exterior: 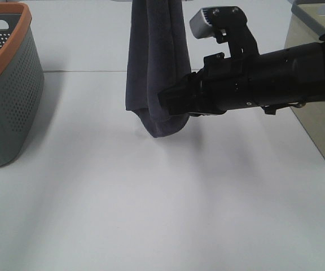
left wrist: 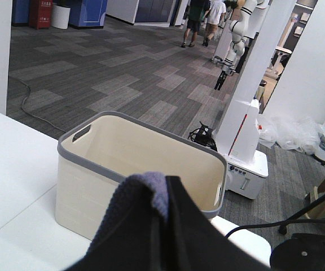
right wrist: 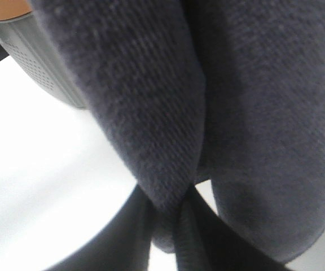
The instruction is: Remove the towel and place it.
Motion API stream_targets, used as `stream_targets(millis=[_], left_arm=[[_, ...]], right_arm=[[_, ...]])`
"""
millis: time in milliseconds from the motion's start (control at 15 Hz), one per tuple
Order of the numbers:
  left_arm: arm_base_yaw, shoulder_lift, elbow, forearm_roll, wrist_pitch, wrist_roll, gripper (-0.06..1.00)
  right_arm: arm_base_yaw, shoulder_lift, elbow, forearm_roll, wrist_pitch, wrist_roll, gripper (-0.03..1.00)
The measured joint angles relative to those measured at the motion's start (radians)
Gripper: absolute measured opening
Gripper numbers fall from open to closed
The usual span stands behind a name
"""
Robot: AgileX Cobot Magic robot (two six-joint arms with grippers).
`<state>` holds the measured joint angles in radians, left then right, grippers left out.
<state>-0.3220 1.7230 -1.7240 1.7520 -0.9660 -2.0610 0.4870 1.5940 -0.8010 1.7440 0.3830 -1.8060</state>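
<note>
The towel (exterior: 154, 62) is dark charcoal-purple and hangs folded from above the top edge of the exterior high view; its lower end is just above the white table (exterior: 151, 214). My right gripper (exterior: 168, 103) reaches in from the right and is shut on the towel's lower part. In the right wrist view its fingers (right wrist: 190, 237) pinch a fold of the towel (right wrist: 253, 113). My left gripper (left wrist: 165, 217) is out of the exterior view. In the left wrist view it holds the towel (left wrist: 143, 195) bunched between its dark fingers (left wrist: 188, 231).
A grey perforated basket with an orange rim (exterior: 16, 84) stands at the table's left and also shows in the right wrist view (right wrist: 44, 73). A cream basket with a grey rim (exterior: 320, 84) stands at the right, seen empty in the left wrist view (left wrist: 140, 152).
</note>
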Motion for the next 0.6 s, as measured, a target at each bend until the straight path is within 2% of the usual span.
stream_targets(millis=[133,267,400,467,533,600], left_arm=[[0.000,0.000,0.000,0.000,0.000,0.000,0.00],[0.000,0.000,0.000,0.000,0.019,0.000,0.00],[0.000,0.000,0.000,0.000,0.059,0.000,0.00],[0.000,0.000,0.000,0.000,0.068,0.000,0.00],[0.001,0.000,0.000,0.000,0.086,0.000,0.00],[0.001,0.000,0.000,0.000,0.086,0.000,0.00]], right_arm=[[0.000,-0.003,0.000,0.000,0.035,0.003,0.02],[0.000,-0.033,0.000,-0.004,0.064,0.017,0.02],[0.000,-0.084,0.000,-0.062,0.074,0.078,0.02],[0.000,-0.137,0.000,-0.188,0.076,0.193,0.02],[0.000,-0.194,0.000,-0.359,0.076,0.354,0.02],[0.000,-0.194,0.000,-0.359,0.076,0.354,0.02]])
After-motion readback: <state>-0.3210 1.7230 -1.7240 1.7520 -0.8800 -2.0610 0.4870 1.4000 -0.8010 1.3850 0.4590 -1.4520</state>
